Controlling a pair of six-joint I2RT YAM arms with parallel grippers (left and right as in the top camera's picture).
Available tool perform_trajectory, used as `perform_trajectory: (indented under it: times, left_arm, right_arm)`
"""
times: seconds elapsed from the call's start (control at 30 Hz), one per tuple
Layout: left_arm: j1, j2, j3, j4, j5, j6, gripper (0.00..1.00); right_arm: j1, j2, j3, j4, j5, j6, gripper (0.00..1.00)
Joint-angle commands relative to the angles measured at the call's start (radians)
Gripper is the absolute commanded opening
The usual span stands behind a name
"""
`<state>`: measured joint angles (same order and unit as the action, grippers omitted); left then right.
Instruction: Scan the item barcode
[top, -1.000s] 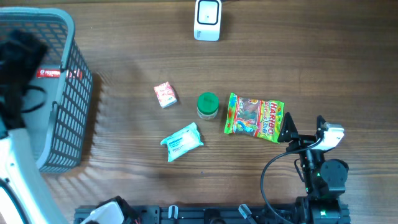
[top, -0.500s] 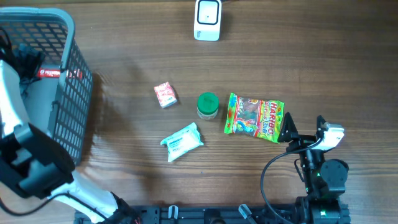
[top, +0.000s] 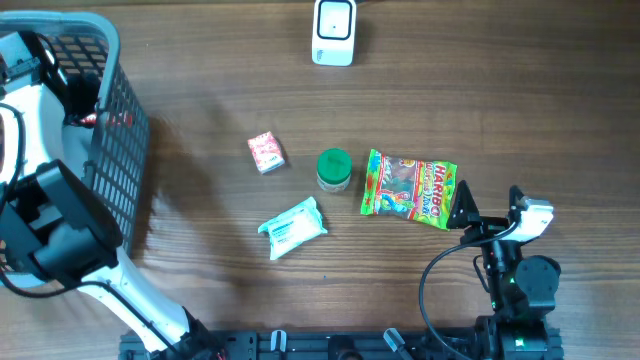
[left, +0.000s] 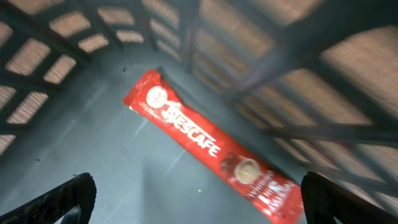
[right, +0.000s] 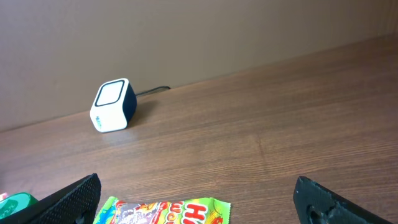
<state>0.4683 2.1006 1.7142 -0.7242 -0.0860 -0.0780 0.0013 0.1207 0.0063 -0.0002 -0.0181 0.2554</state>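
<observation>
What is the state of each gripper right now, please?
Left gripper: open, holding nothing, inside the basket above the Nescafe sachet.
Right gripper: open, holding nothing.

The right wrist view cuts off the gummy bag (right: 165, 211) — and the green lid (right: 15, 200) — at its edge.

We watch the left arm (top: 55, 232) swing down from the counter's edge, reaching deeper into the basket (top: 120, 170).
</observation>
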Motion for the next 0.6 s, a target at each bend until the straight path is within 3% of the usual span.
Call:
perform_trajectory:
  times: [0.0, 0.33, 0.4, 0.47, 0.57]
  left_arm:
    - [0.001, 0.067, 0.005, 0.008, -0.009, -0.089, 1.00]
    - [-0.007, 0.156, 0.005, 0.040, -0.013, -0.099, 0.99]
    - [-0.007, 0.174, 0.005, 0.026, -0.013, -0.099, 0.89]
    - [-0.007, 0.190, 0.005, -0.003, -0.013, -0.098, 0.71]
    - [-0.004, 0.193, 0.005, -0.044, -0.014, -0.098, 0.58]
  right_arm:
    - [0.004, 0.000, -0.001, 0.005, -0.005, -0.017, 1.00]
    - [0.004, 0.000, -0.001, 0.005, -0.005, -0.017, 1.00]
    - [0.004, 0.000, -0.001, 0.005, -0.005, -0.016, 1.00]
    - [0.004, 0.000, -0.001, 0.005, -0.005, -0.016, 1.00]
    - [0.004, 0.000, -0.001, 0.005, -0.005, -0.017, 1.00]
